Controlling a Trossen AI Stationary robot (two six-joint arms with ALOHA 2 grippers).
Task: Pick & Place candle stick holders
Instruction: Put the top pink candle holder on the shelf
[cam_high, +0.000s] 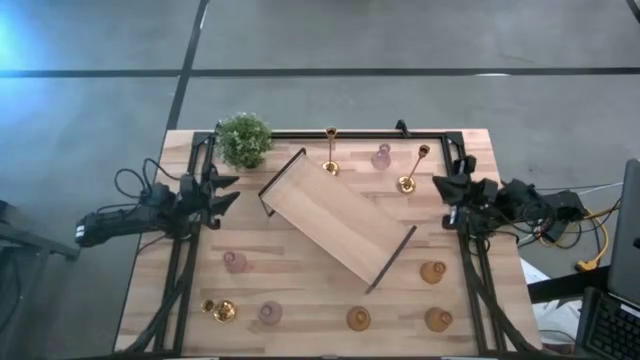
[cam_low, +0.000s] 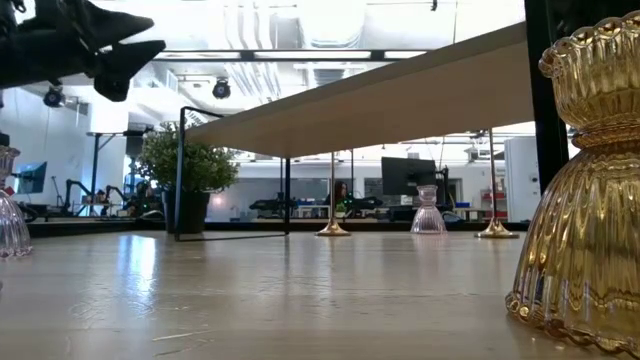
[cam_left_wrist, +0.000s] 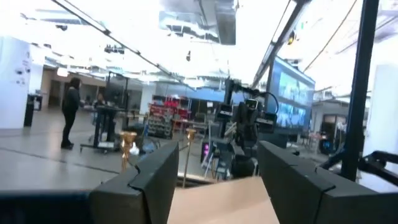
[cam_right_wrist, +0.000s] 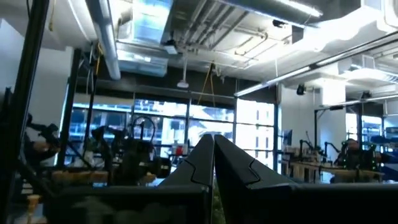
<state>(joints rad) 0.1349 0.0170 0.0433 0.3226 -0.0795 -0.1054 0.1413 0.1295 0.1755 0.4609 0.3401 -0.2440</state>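
Candle stick holders stand scattered on the wooden table (cam_high: 310, 290). Two thin gold ones (cam_high: 330, 150) (cam_high: 412, 170) and a pink glass one (cam_high: 382, 157) stand on their bases by the far edge. A low gold one (cam_high: 220, 310), two pink ones (cam_high: 235, 262) (cam_high: 270, 313) and three amber ones (cam_high: 432, 272) (cam_high: 358, 319) (cam_high: 438, 320) stand toward the near edge. My left gripper (cam_high: 228, 190) (cam_left_wrist: 217, 180) hangs open above the table's left side, holding nothing. My right gripper (cam_high: 440, 185) (cam_right_wrist: 213, 162) is shut and empty above the right side.
A long light-wood shelf on black legs lies slantwise across the table's middle. A green potted plant (cam_high: 245, 138) stands at the far left corner. A black frame (cam_high: 300, 133) runs along the table's far and side edges. People stand in the room beyond.
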